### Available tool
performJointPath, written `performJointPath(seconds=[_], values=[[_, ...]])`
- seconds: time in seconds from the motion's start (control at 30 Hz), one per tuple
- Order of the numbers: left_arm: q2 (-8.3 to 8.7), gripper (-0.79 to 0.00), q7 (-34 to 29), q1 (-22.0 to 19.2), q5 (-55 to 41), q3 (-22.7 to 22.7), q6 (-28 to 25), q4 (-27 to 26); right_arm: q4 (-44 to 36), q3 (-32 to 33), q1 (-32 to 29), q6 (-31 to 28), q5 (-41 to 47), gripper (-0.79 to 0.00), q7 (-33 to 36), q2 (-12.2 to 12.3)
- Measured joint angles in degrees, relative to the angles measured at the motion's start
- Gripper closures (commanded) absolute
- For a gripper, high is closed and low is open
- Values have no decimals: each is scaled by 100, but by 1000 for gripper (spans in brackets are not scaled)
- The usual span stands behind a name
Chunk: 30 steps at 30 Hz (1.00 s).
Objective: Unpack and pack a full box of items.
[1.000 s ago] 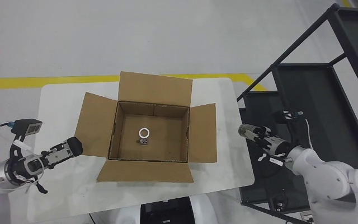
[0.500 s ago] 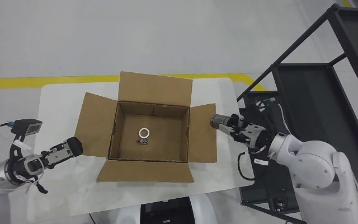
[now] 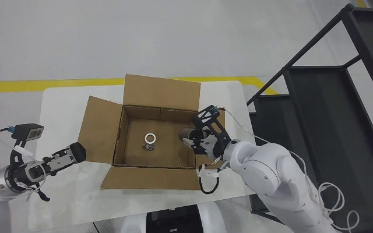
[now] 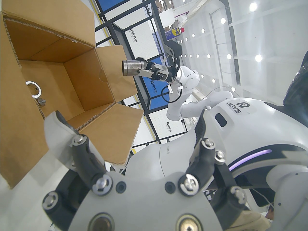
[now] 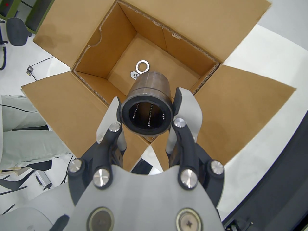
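Observation:
An open cardboard box [image 3: 99,128] stands mid-table with its flaps spread. On its floor lie a metal ring [image 3: 151,138] and a small metal piece [image 3: 150,147]. My right gripper [image 3: 195,138] is shut on a dark metal cylinder [image 3: 186,133], held above the box's right inner side. The right wrist view has the gripper [image 5: 148,100] clasping the hollow cylinder [image 5: 148,90] over the box [image 5: 192,5], with the ring [image 5: 142,66] below. My left gripper [image 3: 76,152] rests left of the box, open [image 4: 130,126] with nothing between its fingers; its view catches the cylinder [image 4: 131,67] and ring [image 4: 33,88].
The white table [image 3: 64,105] has free surface left of and behind the box. A black shelf rack [image 3: 326,99] stands close at the right. A yellow floor line [image 3: 58,85] runs behind the table.
My right arm has swung left from the rack, carrying the cylinder to above the box's right inner side. The left arm has stayed still.

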Motion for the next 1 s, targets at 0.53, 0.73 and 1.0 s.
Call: performJointPath(seconds=[0.53, 0.73, 1.0], values=[[0, -785, 0, 0, 0, 0, 0, 0, 0, 45, -9, -33, 27, 0, -6, 2], [0, -785, 0, 0, 0, 0, 0, 0, 116, -118, 19, -148, 48, 0, -129, -16], [0, -785, 0, 0, 0, 0, 0, 0, 1014, -1317, 1117, 240, -549, 0, 418, -237]])
